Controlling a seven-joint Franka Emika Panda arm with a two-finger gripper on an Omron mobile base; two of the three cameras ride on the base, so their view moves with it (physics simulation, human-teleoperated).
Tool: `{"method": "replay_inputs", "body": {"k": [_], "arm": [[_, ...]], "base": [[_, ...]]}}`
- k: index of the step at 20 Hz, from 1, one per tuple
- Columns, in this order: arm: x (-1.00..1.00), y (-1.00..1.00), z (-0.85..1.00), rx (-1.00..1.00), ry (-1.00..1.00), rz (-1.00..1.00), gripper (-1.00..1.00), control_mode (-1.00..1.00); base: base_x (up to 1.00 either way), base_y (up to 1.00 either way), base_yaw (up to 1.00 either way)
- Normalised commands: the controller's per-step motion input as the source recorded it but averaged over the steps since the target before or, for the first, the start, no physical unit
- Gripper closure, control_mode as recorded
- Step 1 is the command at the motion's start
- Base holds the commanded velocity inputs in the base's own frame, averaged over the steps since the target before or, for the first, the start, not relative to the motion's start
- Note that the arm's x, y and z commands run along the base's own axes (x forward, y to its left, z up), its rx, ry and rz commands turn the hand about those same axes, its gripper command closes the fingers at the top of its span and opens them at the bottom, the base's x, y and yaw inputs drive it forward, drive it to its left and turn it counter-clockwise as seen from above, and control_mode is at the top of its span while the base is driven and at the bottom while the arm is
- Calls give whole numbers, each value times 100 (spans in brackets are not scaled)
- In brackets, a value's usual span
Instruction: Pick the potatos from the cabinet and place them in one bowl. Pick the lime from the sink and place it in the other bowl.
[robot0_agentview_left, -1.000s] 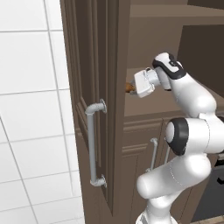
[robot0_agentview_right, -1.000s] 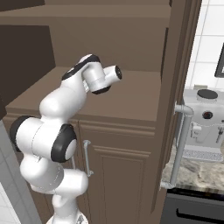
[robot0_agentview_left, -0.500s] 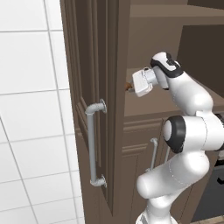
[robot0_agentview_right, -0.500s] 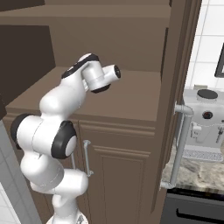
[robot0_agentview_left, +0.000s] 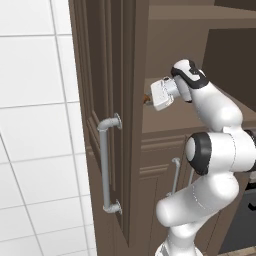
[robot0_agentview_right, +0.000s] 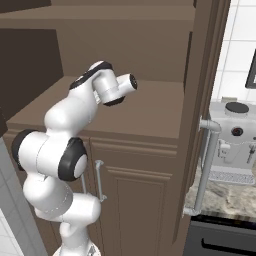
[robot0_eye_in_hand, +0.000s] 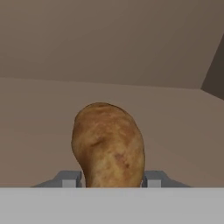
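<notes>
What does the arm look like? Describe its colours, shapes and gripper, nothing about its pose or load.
The arm is glossy white, built of rounded tubular links with bulbous joints ringed in dark grey or black bands. A boxy white hand block carries the gripper, whose small fingers look grey and squared in the hand view. No cables are visible.

Arm folded, wrist level, reaching forward.
Tool (robot0_eye_in_hand: 112, 178) clamped on potato (robot0_eye_in_hand: 109, 146), a fingertip (robot0_eye_in_hand: 70, 179) pressed to each of its sides.
</notes>
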Motion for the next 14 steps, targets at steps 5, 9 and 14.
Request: {"method": "replay_inputs", "body": {"k": [5, 9, 14], "arm": [[0, 0, 0, 1, -1, -1, 100, -100], [0, 0, 0, 0, -1, -7, 100, -100], [-5, 0, 3, 0, 0, -14, 100, -100]], "base": [[0, 0, 0], [0, 0, 0], [0, 0, 0]]}}
